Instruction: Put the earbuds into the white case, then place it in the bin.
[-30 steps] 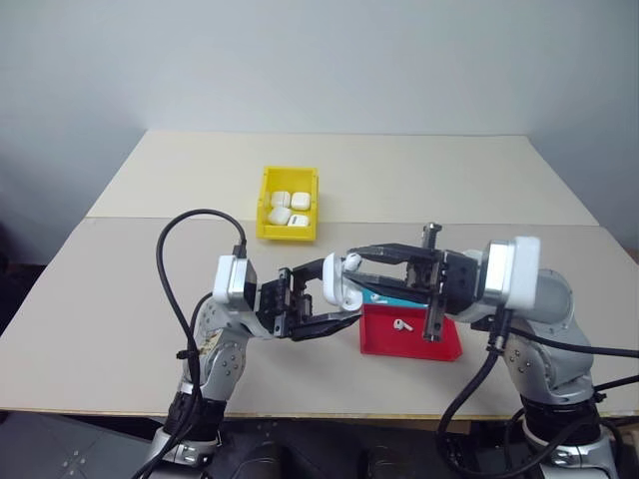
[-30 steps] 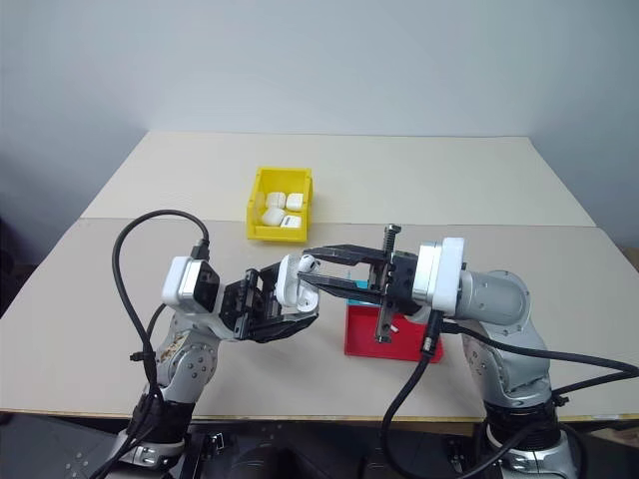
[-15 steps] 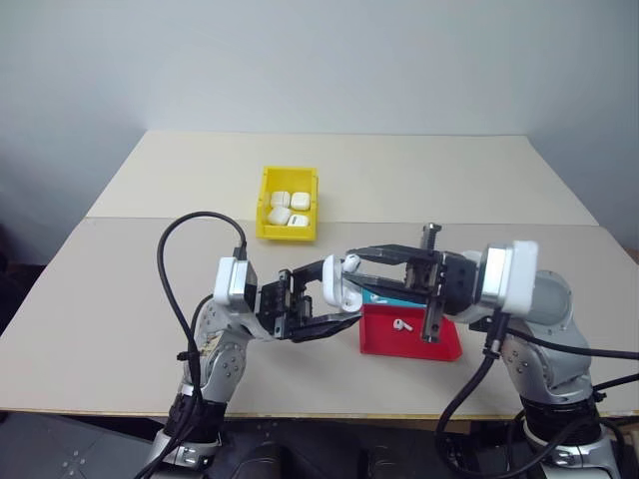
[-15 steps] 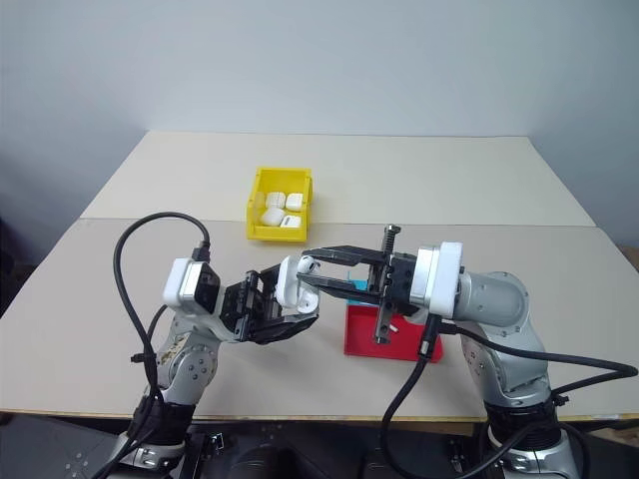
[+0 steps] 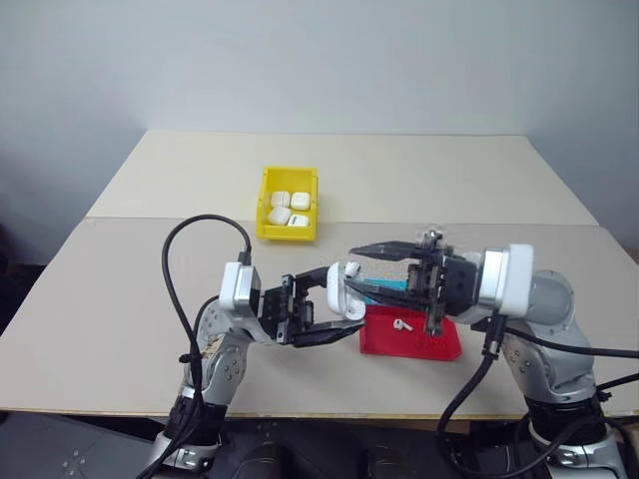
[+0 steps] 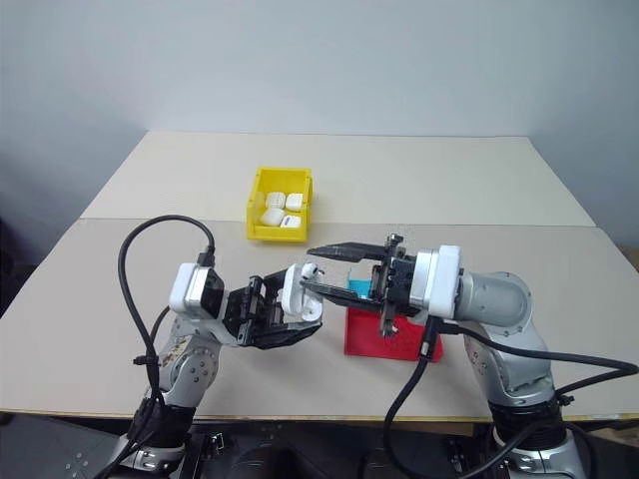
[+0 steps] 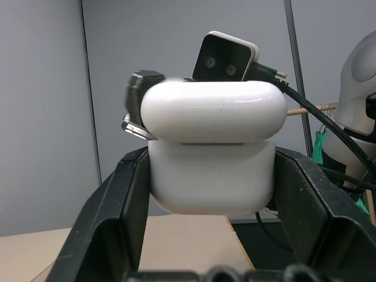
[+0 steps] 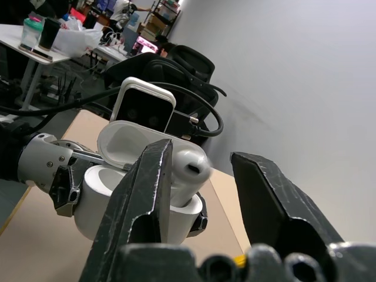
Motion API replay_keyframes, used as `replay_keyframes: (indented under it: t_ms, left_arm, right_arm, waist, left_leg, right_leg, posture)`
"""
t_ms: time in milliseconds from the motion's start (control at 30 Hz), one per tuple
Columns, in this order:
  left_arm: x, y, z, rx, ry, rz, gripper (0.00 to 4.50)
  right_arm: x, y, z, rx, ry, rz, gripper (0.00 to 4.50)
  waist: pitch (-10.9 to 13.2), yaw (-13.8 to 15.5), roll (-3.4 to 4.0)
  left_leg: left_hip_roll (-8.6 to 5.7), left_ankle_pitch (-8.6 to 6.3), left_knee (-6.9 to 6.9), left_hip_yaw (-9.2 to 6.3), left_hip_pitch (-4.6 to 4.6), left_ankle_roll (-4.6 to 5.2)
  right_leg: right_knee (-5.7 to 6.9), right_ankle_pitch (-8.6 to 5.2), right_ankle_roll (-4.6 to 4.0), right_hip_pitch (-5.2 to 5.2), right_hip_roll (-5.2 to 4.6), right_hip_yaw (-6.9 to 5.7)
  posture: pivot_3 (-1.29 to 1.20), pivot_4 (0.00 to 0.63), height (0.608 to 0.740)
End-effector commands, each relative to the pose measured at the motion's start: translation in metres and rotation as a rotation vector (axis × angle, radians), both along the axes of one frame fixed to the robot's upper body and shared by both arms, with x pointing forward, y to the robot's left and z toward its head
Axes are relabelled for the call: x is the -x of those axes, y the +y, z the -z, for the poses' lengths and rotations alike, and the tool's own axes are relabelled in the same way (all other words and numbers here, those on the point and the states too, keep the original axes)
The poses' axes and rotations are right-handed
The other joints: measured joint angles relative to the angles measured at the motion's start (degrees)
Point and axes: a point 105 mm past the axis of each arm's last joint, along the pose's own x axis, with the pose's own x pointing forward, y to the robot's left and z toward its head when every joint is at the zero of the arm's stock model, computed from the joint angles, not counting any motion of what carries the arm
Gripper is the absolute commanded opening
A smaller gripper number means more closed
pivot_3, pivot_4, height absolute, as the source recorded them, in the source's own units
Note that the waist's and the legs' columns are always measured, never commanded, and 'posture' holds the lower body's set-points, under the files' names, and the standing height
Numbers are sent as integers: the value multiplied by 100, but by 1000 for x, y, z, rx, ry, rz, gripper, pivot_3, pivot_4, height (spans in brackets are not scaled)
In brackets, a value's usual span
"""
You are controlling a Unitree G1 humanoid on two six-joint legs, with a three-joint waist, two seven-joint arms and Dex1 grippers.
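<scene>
White case (image 7: 211,155) clamped in left jaws, lid open; right jaws apart beside an earbud (image 8: 189,166).

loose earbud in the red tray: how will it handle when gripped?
The earbud looks glossy and rounded, so probably slippery between hard gripper fingers. Tiny against the red tray, likely very light and easily flicked. Its short stem may let it pivot rather than roll far.

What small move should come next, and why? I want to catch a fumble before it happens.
Probably nudge the earbud fully down into the white case, since it sits high in the open case. The right gripper stands open around it; the left gripper grips the case.
</scene>
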Motion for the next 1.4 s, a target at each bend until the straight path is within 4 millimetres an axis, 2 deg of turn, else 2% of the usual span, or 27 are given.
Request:
replay_keyframes:
  t_ms: [33, 333, 400, 500, 667, 767, 833, 933, 1100, 1400]
  left_arm:
    - [4, -3, -12, 39, -52, 19, 2785]
    - [-2, -3, -6, 24, -44, -4, 2785]
    - [-4, 0, -2, 11, -41, -26, 2785]
    - [-10, 10, 5, -32, -52, -83, 2785]
    - [-18, 49, 19, -100, -49, -242, 2785]
    - [-16, 68, 31, -161, -50, -312, 2785]
    - [-14, 74, 36, -184, -55, -332, 2785]
    - [-8, 85, 44, -213, -52, -393, 2785]
    - [-1, 89, 49, -204, -31, -465, 2785]
    - [7, 89, 54, -192, -1, -521, 2785]
  right_arm:
    - [4, 2, 9, 49, 4, -21, 1899]
    - [10, -3, 7, 69, -10, -44, 1899]
    - [9, -8, 1, 62, -25, -30, 1899]
    - [-5, -26, -12, 99, 26, 61, 1899]
    - [-53, -60, 2, 504, 97, 345, 1899]
    - [-67, -68, 8, 701, 87, 361, 1899]
    - [-73, -70, 12, 785, 88, 357, 1899]
    - [-98, -66, 29, 967, 110, 369, 1899]
    - [-125, -48, 48, 1113, 102, 342, 1899]
    - [-142, -27, 72, 1253, 98, 248, 1899]
  waist:
    - [0, 0, 0]
    - [0, 0, 0]
    - [0, 1, 0]
    - [0, 2, 0]
    - [-1, -36, 2]
    - [-1, -77, 4]
    - [0, -93, 4]
    - [0, -130, 5]
    - [1, -147, 6]
    - [2, -136, 9]
  left_leg:
    - [0, 0, 0, 1, 0, 0]
    - [0, 0, 0, 0, 0, 0]
    - [0, 0, 0, -1, 0, 0]
    - [-1, 0, 1, -1, 0, 0]
    - [3, -1, -4, 0, 1, 1]
    - [5, -1, -9, 10, 1, 1]
    - [5, -1, -9, 14, -1, 1]
    - [4, -1, -7, 18, -1, 1]
    - [6, 0, -9, 33, -4, 0]
    - [5, 1, -8, 51, -6, -1]
  right_leg:
    - [0, 0, 0, 0, 0, 0]
    - [0, 0, 0, 0, 0, 0]
    - [0, 0, 0, 0, 0, 0]
    - [0, 0, 0, 0, -1, 1]
    - [0, 0, -3, -7, 0, 1]
    - [-1, -2, -5, -13, 1, 4]
    - [-2, -2, -5, -14, 0, 6]
    - [-2, -1, -4, -15, -5, 7]
    - [1, -1, -4, -20, -3, 4]
    - [3, -1, -5, -20, -7, 2]
  posture:
    - [0, 150, 740]
    - [0, 150, 740]
    - [0, 150, 740]
    - [0, 150, 740]
    - [0, 150, 740]
    - [0, 150, 740]
    - [0, 150, 740]
    - [0, 150, 740]
    - [0, 150, 740]
    - [0, 150, 740]
